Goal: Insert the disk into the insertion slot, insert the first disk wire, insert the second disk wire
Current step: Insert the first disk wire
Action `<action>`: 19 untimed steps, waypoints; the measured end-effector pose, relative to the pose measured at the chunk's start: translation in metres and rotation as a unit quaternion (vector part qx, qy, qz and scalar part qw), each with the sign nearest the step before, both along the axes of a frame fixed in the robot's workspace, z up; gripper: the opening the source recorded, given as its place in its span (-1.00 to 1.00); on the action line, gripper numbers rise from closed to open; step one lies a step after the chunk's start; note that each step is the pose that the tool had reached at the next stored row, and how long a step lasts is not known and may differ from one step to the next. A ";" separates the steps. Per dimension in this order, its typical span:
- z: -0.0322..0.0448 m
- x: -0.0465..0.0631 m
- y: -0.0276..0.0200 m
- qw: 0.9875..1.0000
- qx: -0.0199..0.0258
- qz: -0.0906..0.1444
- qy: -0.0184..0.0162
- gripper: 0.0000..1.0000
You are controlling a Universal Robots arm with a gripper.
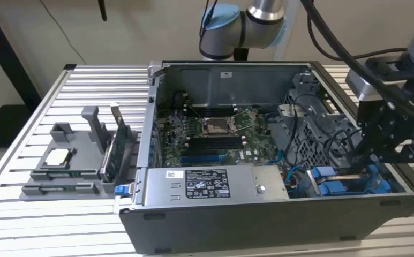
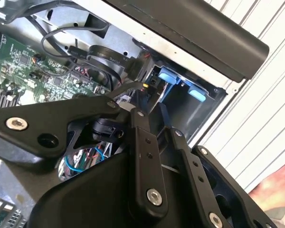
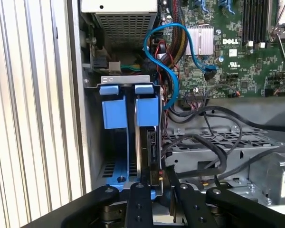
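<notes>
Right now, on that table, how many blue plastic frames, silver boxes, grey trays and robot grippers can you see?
Blue carrier frames: 2
Silver power-supply box: 1
Grey parts tray: 1
Gripper: 1
Total: 5

Bright, even light throughout, with soft, shallow shadows.
</notes>
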State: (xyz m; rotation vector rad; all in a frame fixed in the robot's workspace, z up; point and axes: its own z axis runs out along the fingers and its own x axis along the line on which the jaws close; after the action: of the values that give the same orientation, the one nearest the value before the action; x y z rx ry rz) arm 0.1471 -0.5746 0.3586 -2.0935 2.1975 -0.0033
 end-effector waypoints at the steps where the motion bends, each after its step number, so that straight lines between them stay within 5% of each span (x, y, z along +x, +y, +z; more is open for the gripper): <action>1: 0.0021 0.000 0.0000 1.000 0.000 0.000 0.000 -0.47; 6: 0.0141 0.000 0.0000 1.000 0.000 0.000 0.000 -0.47; 15: 0.0155 0.000 0.0000 1.000 0.000 0.000 0.000 -0.47; 19: 0.0155 0.002 0.0037 1.000 0.000 0.000 0.000 -0.47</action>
State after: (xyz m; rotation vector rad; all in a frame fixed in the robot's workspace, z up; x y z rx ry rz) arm 0.1488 -0.5709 0.3742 -2.0940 2.1978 -0.0031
